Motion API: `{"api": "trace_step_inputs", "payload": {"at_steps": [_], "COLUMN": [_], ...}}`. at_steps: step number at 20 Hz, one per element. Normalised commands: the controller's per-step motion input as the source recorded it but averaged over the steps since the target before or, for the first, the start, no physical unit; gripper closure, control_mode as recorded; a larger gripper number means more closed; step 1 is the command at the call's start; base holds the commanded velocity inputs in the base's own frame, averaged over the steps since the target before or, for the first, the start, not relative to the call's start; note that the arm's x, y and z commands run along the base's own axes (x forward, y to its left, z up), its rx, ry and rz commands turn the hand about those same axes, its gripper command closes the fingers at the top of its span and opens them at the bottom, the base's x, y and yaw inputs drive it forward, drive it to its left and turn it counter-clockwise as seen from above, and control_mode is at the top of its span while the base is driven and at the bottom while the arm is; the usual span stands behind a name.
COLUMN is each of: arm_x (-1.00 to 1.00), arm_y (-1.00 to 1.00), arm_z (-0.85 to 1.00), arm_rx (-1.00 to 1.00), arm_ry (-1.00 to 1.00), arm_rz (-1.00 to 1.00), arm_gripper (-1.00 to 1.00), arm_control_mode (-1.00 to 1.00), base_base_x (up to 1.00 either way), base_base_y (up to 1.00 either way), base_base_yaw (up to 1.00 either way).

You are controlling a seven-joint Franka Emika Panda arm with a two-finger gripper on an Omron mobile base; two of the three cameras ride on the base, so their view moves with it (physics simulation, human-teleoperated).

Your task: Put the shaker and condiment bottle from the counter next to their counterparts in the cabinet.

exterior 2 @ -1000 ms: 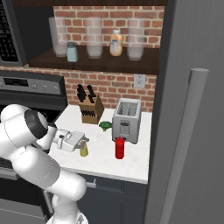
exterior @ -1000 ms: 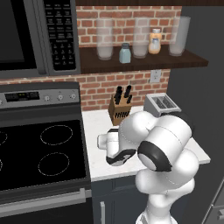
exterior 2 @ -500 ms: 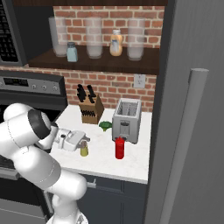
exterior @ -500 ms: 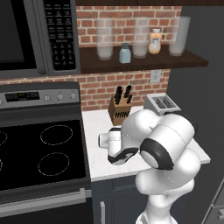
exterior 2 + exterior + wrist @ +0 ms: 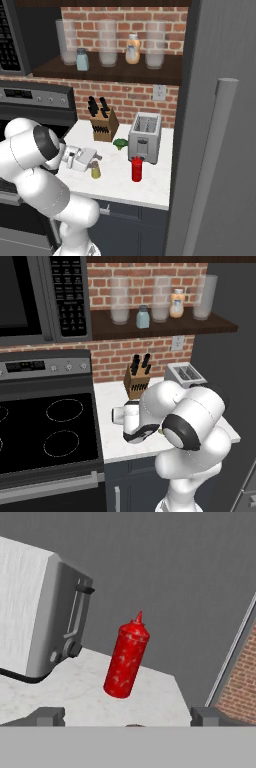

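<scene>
the gripper (image 5: pixel 94 161) stands low over the white marble counter (image 5: pixel 150 190) with its jaws spread wide and nothing between them. the small yellow-green shaker (image 5: pixel 95 171) sits just beside the fingertips, below them in the right base view, and whether it touches them i cannot tell. the red condiment bottle (image 5: pixel 126 661) stands upright on the counter at about 3 o'clock from the shaker, near the front of the silver toaster (image 5: pixel 144 138); in the hand view it is straight ahead at 12 o'clock, apart from the toaster's lever side.

up at 12 o'clock on the dark wooden shelf (image 5: pixel 150 329), the pale blue shaker (image 5: pixel 143 317) and the orange-cream bottle (image 5: pixel 176 303) stand among frosted tumblers (image 5: pixel 119 301).

judging by its size, the shaker should be light and rigid, easy to tip if nudged; a hold across the middle of the body, under the tan cap, looks safest. the bottle looks like light plastic, smooth and rounded, so possibly slippery; its wide lower body offers more grip than the thin nozzle.

no brand, label or legible writing shows on either; the microwave keypad (image 5: pixel 69 287) is too blurred to read.
</scene>
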Motion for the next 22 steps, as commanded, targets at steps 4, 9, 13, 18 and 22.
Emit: {"api": "trace_step_inputs", "payload": {"at_steps": [4,9,13,18,22], "arm_x": [0.0,-0.02,-0.01,-0.04,-0.01], "arm_y": [0.03,0.0,0.0,0.0,0.0], "arm_z": [-0.09,-0.13,-0.23,-0.35,-0.35], "arm_rx": [0.0,0.0,0.0,0.0,0.0], "arm_ry": [-0.08,-0.03,0.0,0.0,0.0], "arm_rz": [0.0,-0.01,-0.04,-0.04,-0.03], "arm_gripper": [-1.0,-1.0,-1.0,-1.0,-1.0], "arm_control_mode": [-1.0,-1.0,-1.0,-1.0,-1.0], "base_base_x": [0.0,0.0,0.0,0.0,0.0], "base_base_y": [0.0,0.0,0.0,0.0,0.0], "base_base_yaw": [0.0,0.0,0.0,0.0,0.0]}}
